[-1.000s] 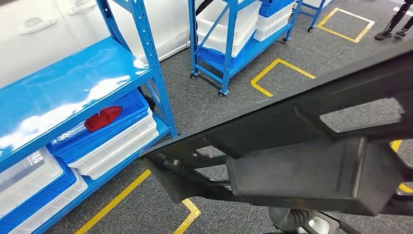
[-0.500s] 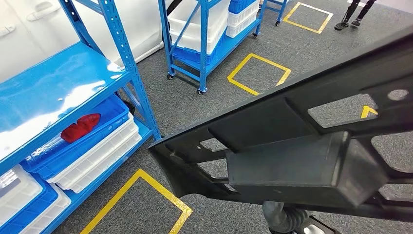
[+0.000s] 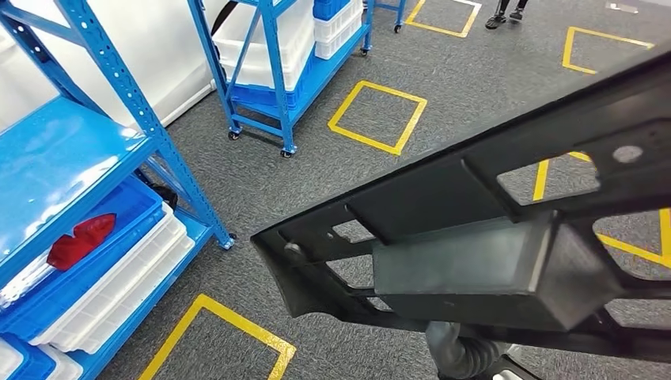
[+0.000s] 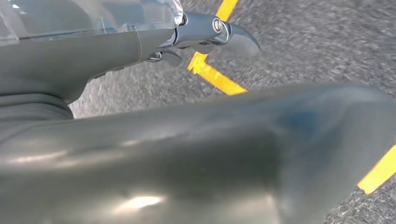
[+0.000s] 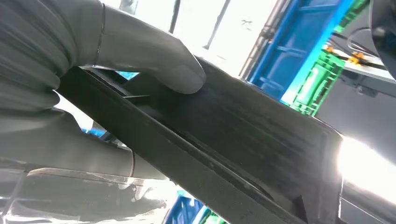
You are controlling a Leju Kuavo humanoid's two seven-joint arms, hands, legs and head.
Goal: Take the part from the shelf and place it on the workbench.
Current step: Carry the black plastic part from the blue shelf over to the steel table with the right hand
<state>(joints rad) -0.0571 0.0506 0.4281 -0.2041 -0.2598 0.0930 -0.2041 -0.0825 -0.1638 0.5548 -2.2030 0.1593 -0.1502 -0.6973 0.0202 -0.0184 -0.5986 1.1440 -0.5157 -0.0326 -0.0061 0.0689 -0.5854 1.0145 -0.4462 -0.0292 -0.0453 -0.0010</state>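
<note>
You are looking at a task roughly at its midpoint, by my judgement: the part (image 3: 490,237), a long black plastic frame with cut-outs and a boxy block on it, is already off the blue shelf (image 3: 87,150) and is being carried in the air above the grey carpeted floor (image 3: 301,166) with its yellow tape squares. What is left is reaching the desk and setting the part down; no desk surface is identifiable from the head view. In the right wrist view, the right hand (image 5: 93,70) is gripping the part, its thick grey thumb pressing on the upper face. In the left wrist view, the left hand (image 4: 140,42) is hanging open and empty above the floor.
</note>
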